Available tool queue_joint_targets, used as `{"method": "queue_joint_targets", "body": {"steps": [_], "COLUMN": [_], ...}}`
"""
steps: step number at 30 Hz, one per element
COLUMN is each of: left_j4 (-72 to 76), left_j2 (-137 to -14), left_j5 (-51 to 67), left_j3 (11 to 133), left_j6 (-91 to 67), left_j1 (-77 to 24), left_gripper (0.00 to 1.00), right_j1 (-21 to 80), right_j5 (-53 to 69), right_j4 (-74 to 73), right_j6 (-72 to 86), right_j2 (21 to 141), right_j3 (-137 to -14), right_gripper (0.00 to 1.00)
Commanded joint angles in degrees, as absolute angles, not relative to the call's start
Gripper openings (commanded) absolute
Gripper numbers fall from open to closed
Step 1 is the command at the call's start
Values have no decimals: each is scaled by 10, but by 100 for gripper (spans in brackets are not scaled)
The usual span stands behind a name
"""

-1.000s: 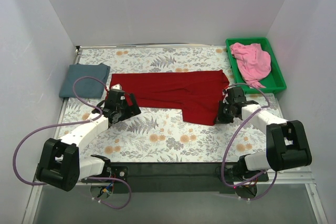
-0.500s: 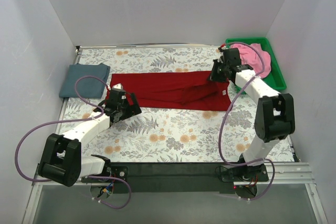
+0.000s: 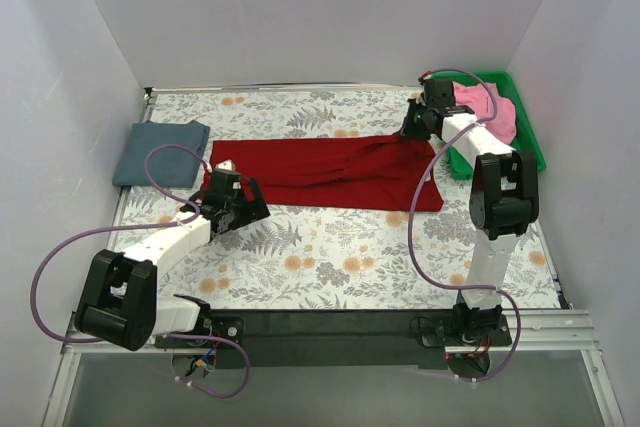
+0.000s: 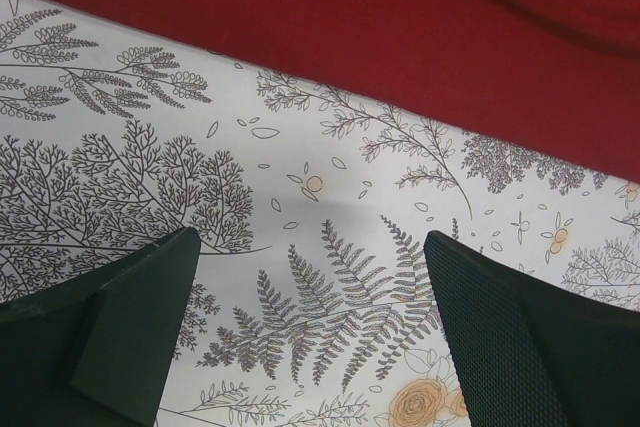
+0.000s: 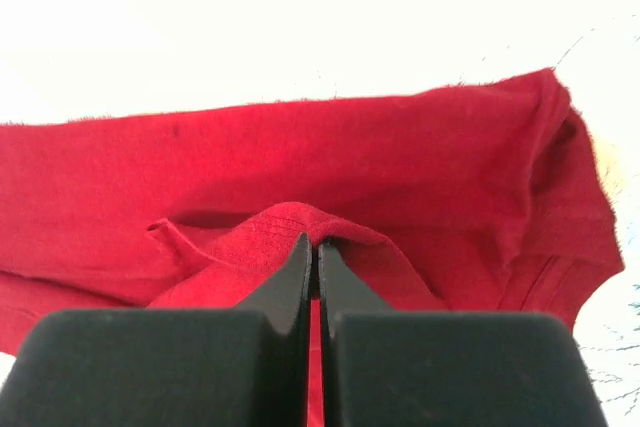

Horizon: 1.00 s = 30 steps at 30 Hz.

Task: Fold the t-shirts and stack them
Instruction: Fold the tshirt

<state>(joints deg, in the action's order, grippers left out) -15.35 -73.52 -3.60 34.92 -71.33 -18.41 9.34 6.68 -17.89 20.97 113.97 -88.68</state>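
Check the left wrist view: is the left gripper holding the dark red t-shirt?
No: the left gripper is open over the floral table, with the dark red t-shirt lying beyond its fingertips.

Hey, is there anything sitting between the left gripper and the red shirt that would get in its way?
No, nothing visible does. The left gripper is open over the bare flowered table, and the near edge of the red shirt lies just past its fingertips, with only table surface between them.

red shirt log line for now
red shirt: partly folded | right fingers: shut on its right end | left fingers: open over table | grey shirt: folded
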Motion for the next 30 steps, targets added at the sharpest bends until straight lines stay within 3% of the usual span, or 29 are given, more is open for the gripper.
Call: {"method": "queue_joint_targets", "body": {"steps": [1,9,13,14,16,19,22,30], "left_j4": [-148,-147,-147,-147,-148,-151,-177,-198], "left_j2": [-732,-730,-730,-730,-731,-729,-731,-803], "left_j5": [-40,-40,-41,-41,-42,-54,-97,-214], "left_j3": [353,352,352,352,352,353,392,488], "left_j6": [-708,-708,-708,-708,-708,-715,-742,-800], "left_j1": [-186,-186,-186,-186,-186,-186,-185,-150], "left_gripper": [87,87,87,87,87,87,87,71], "right_j1": [83,71,58,55,52,52,52,47], "right_j5": [62,98,88,93,93,93,76,85], "right_j4": [-151,-105,-72,-66,-61,-73,-105,-130], "right_j6": [221,234,262,270,266,246,224,209], "right_j2": [1141,1164,1163,1162,1158,1123,1033,896], "right_j3": [-914,-907,-867,-860,-860,-845,-754,-585], "right_gripper": [1,2,9,11,33,48,48,45]}}
